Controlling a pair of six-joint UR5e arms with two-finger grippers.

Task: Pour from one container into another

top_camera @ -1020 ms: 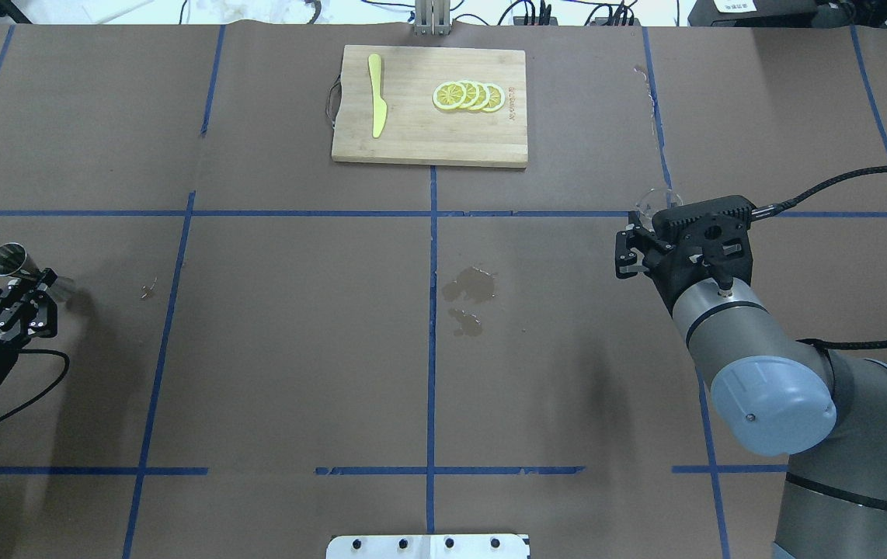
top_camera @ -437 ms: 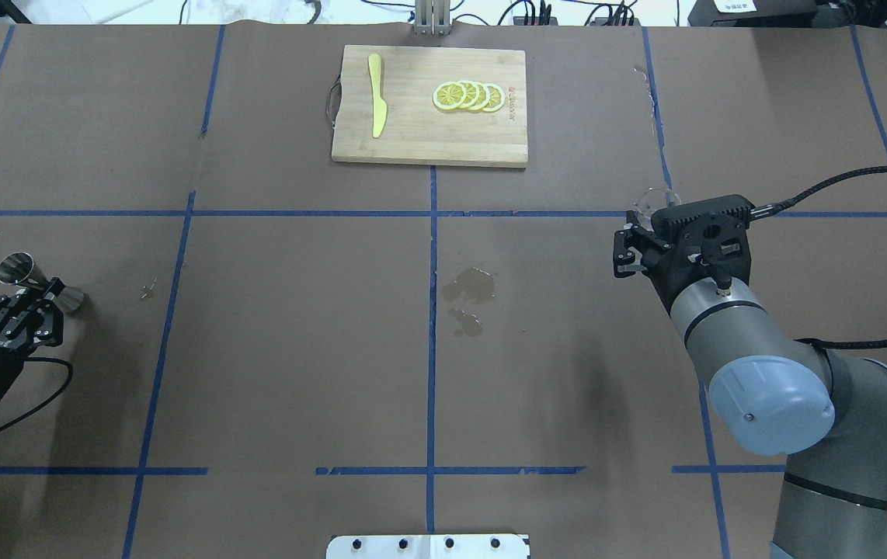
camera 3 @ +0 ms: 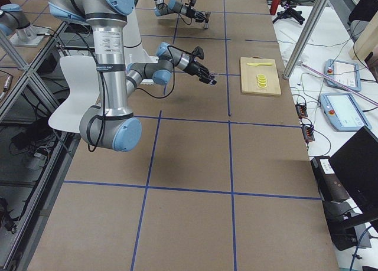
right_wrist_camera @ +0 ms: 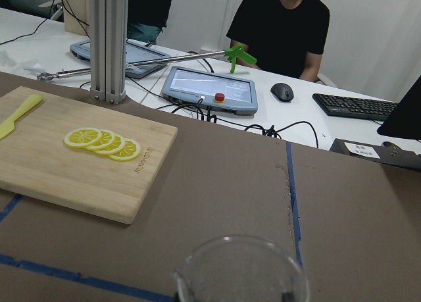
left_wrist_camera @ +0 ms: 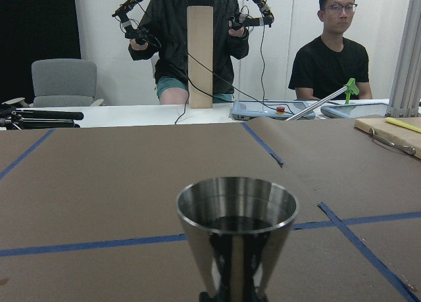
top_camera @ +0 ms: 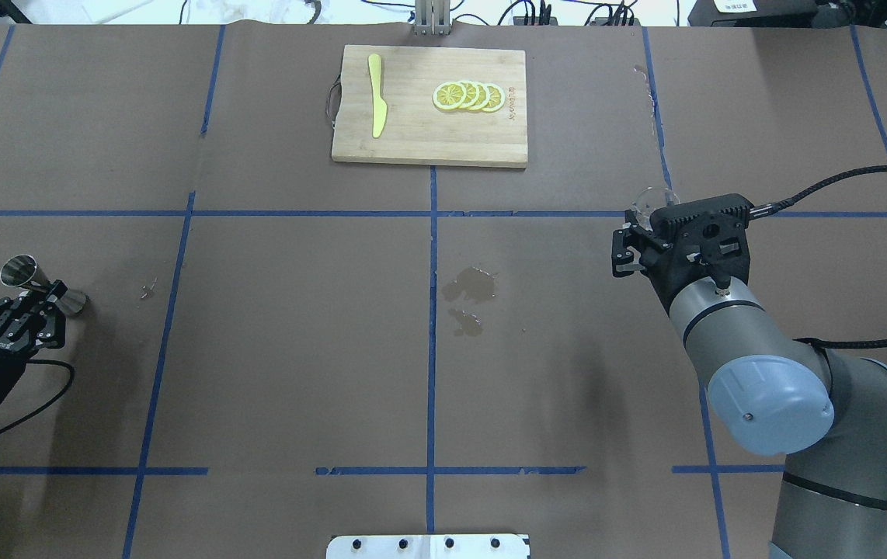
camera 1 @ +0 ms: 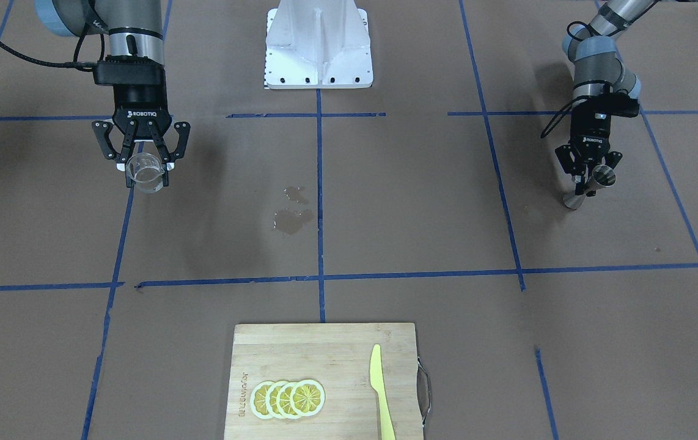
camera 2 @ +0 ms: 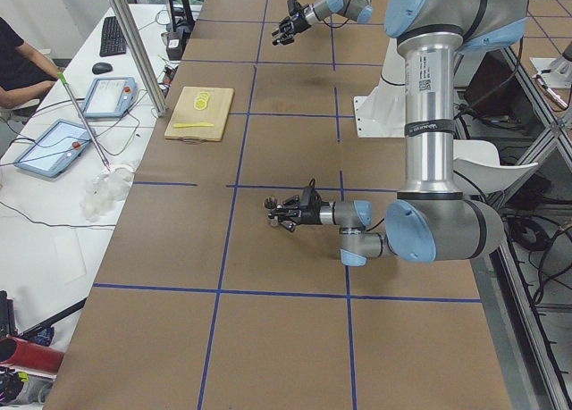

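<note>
- The glass measuring cup (camera 1: 143,168) hangs above the right half of the surface, clasped between the fingers of the right hand (camera 1: 147,179).
- The steel jigger (top_camera: 33,281) sits tilted near the surface's left edge, with the left hand (camera 1: 589,182) clenched around its waist.
- A wet patch (top_camera: 471,287) marks the middle of the surface.
- A cutting board (top_camera: 412,132) at the middle of the far edge carries lemon slices (top_camera: 468,95) and a yellow knife (top_camera: 376,97).

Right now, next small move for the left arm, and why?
Probably set the jigger down and open the left end effector: the jigger seems to hold liquid, its base is at or just above the table, and the glass cup in the right end effector looks empty.
</note>
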